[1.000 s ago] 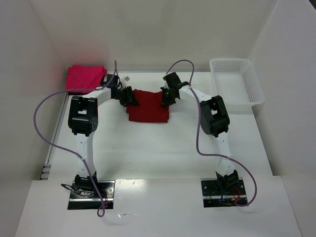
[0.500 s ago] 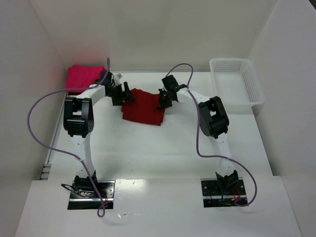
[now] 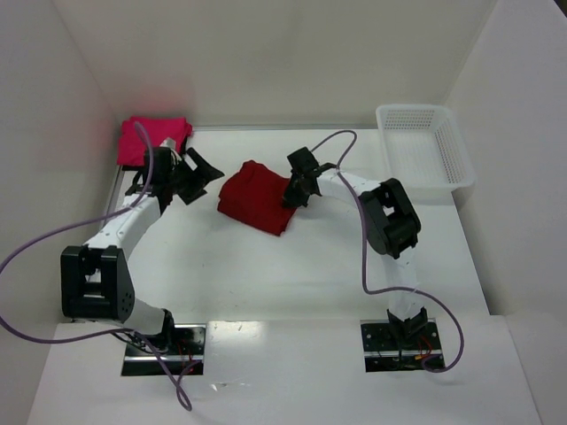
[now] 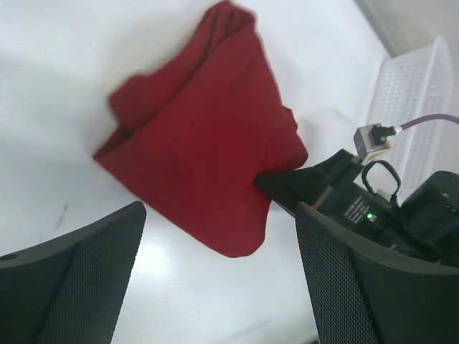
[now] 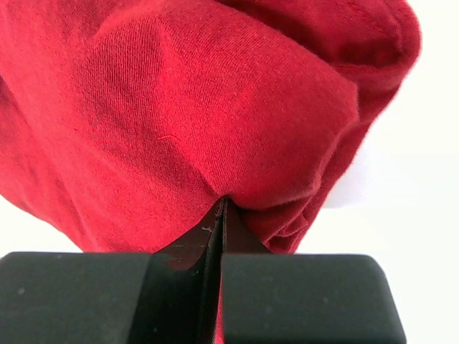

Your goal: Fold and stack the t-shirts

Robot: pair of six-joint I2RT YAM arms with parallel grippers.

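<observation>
Now left tool (image 3: 197, 172) released, withdrawn; right tool (image 3: 292, 191) apparently clenching crimson t-shirt (image 3: 255, 197).

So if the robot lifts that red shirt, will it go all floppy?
Probably floppy: the red shirt is soft cloth, wrinkling where the right pincer pinches it. Held by that one edge, it would likely droop and unfold. Its knit weave probably grips, not slips.
</observation>
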